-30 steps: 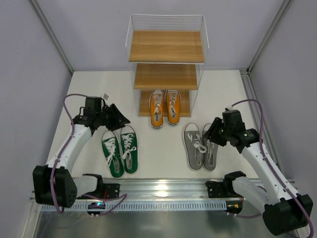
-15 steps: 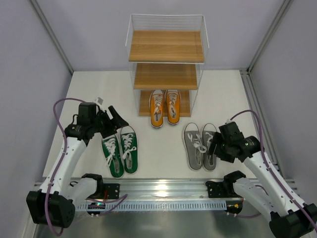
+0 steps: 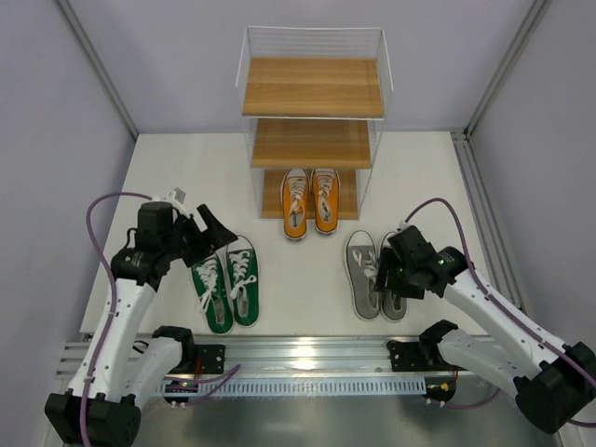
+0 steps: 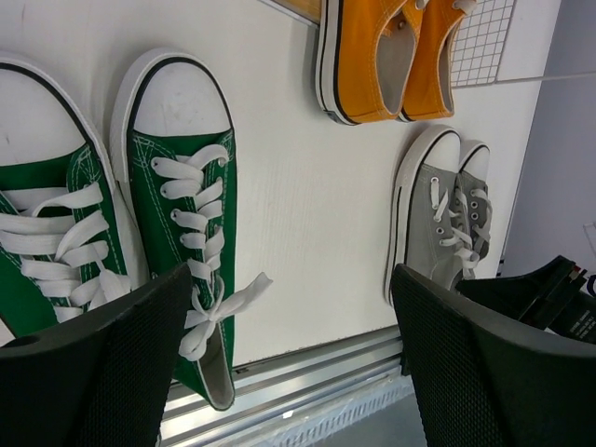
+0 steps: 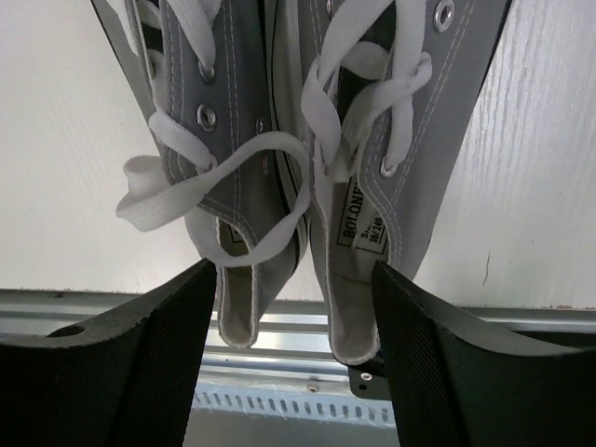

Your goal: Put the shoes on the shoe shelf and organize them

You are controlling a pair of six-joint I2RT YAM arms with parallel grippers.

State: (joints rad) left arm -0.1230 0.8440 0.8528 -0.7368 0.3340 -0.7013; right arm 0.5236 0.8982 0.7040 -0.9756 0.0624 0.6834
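The shoe shelf (image 3: 312, 142) stands at the back centre, and the orange shoes (image 3: 310, 200) sit heels-out on its bottom board. On the table the green shoes (image 3: 226, 284) lie front left and the grey shoes (image 3: 375, 275) front right. My left gripper (image 3: 216, 235) hangs open by the green pair's toes. In the left wrist view the green shoes (image 4: 177, 214) sit at the left finger (image 4: 102, 372), with bare table in the left gripper (image 4: 289, 307). My right gripper (image 5: 293, 279) is open, one finger (image 5: 140, 363) on each side of the grey shoes' (image 5: 400, 140) heels.
A metal rail (image 3: 307, 358) with both arm bases runs along the table's near edge. Grey walls and slanted frame posts (image 3: 98, 70) close in the left and right sides. The shelf's upper two boards (image 3: 312, 86) hold nothing.
Both grippers have opened wider. The left arm drew back toward the near edge beside the green pair. The right gripper came down over the grey pair's heels.
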